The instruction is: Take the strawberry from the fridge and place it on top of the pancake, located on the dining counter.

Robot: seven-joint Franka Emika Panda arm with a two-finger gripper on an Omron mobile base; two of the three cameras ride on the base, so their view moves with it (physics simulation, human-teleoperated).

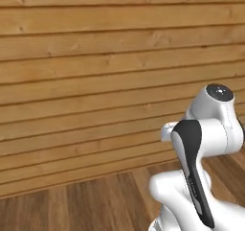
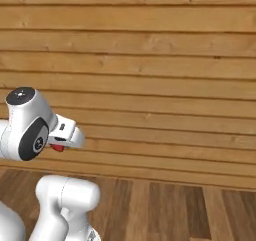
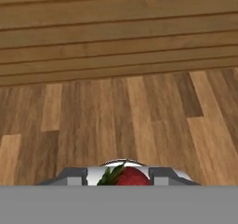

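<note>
Red strawberry [image 3: 131,177] clamped in end effector [image 3: 118,177], plank wall [image 3: 116,28], wood floor [image 3: 139,121]

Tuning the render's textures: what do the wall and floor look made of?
The wall looks like horizontal wooden planks, honey-toned and matte, with visible grain, knots and dark seams. The floor looks like darker wood boards in mixed browns, with streaky grain and staggered joints; faint sheen at most.
</note>
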